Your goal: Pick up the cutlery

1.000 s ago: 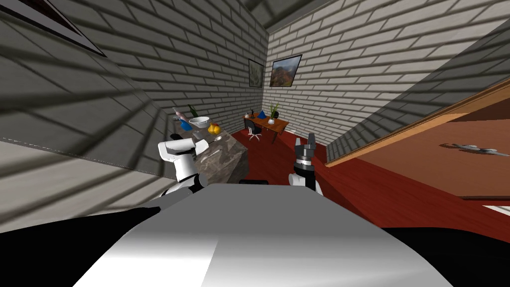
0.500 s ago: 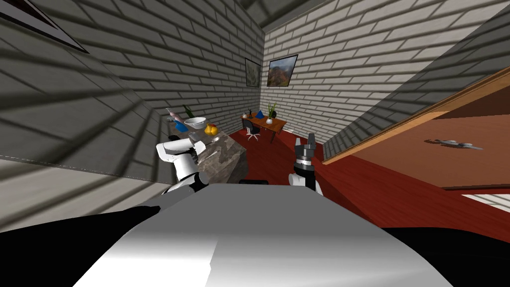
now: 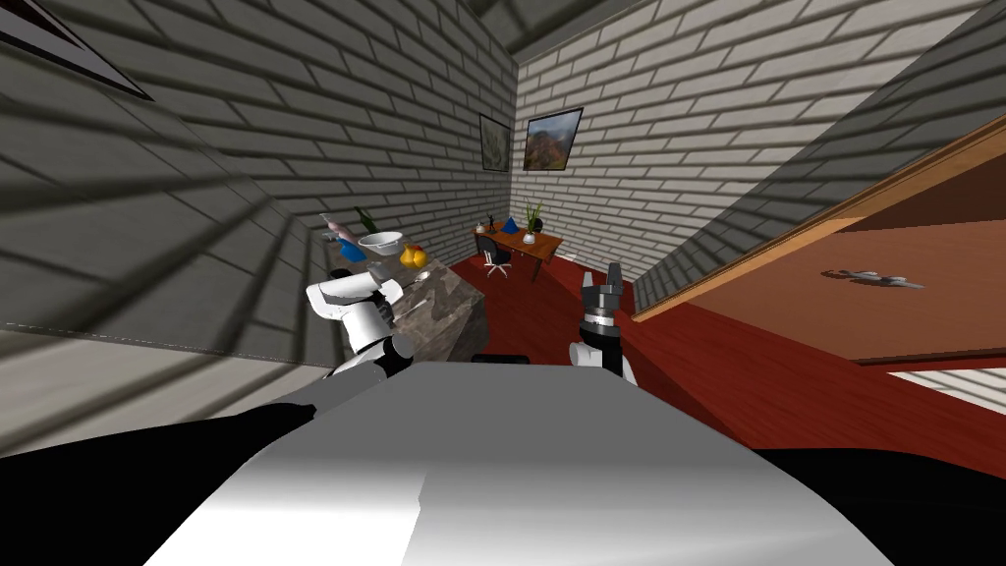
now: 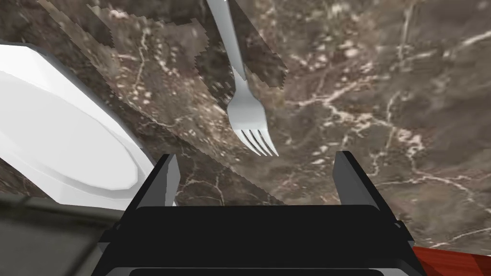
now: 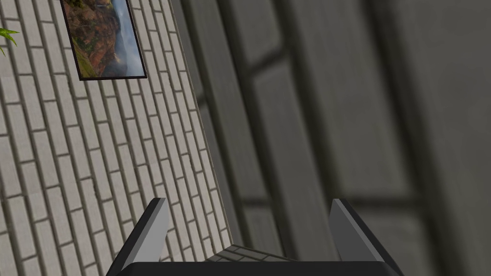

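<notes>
Left wrist view — fork (image 4: 245,109) on counter (image 4: 383,96).

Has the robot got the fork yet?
Not yet. Done: the left gripper is over the marble counter, open, facing the fork. Underway: lining up; the fork lies untouched near the white plate. Left: lower, close on it, lift. The right gripper is open.

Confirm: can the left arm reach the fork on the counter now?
Probably yes. The left gripper is open over the marble counter, the fork lies flat just beyond its fingertips, nothing between. The white plate sits aside, clear of it.
</notes>
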Robot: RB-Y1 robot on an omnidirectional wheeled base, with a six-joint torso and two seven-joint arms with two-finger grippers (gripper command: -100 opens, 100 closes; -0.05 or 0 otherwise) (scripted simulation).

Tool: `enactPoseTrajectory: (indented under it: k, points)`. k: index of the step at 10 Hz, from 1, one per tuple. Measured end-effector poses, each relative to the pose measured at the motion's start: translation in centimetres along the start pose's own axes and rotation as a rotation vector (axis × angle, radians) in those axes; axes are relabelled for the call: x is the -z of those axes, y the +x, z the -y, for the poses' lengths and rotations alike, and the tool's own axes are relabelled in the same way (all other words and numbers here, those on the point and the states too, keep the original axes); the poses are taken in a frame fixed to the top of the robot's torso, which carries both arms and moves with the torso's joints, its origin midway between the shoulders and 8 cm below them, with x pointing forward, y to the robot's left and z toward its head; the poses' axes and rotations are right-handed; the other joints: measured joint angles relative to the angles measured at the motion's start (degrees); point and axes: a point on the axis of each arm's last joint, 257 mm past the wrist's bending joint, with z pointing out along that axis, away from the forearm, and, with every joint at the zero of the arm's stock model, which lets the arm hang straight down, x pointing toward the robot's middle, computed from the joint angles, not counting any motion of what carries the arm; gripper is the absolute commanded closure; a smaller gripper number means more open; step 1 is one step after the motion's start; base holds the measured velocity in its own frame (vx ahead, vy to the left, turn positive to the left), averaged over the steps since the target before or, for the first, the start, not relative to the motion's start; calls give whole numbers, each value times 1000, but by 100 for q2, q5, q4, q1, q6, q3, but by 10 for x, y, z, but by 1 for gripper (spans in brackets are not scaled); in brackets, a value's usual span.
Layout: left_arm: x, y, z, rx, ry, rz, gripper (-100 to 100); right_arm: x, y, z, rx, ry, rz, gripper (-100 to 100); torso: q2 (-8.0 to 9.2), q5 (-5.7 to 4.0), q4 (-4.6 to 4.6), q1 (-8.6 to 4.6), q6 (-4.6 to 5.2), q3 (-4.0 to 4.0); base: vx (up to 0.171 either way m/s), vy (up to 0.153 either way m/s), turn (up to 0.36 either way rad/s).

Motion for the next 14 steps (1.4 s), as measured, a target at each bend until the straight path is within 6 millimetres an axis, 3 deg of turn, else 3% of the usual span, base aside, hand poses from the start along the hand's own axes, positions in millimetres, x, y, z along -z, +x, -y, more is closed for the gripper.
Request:
enactPoseTrajectory:
  k: [1, 2, 3, 7, 8, 12, 14]
  points:
    - [0, 1, -5, 8, -22, -9, -100, 0, 0, 0, 0, 0, 0, 0, -2, 0, 0, -1, 0, -1, 0, 0, 0]
    - [0, 1, -6, 9, -27, -10, 0, 0, 0, 0, 0, 0, 0, 0, 0, 0, 0, -1, -1, 0, 0, 0, 0]
    - [0, 1, -6, 9, -26, -10, -100, 0, 0, 0, 0, 0, 0, 0, 1, 0, 0, -1, -1, 1, 4, -5, 15]
    - [-17, 8, -10, -2, -27, -13, -100, 0, 0, 0, 0, 0, 0, 0, 0, 0, 0, -1, -1, 0, 3, -4, 11]
    - [-18, 8, -9, -2, -25, -13, 100, 0, 0, 0, 0, 0, 0, 0, 1, 0, 0, -1, -1, 1, 0, 0, 0]
    - [-18, 8, -9, -2, -25, -13, 100, 0, 0, 0, 0, 0, 0, 0, 2, 0, 0, 0, -1, 1, 0, 0, 0]
    - [-18, 8, -9, -2, -25, -13, -100, 0, 0, 0, 0, 0, 0, 0, 2, 0, 1, 0, -1, 1, 7, 3, -78]
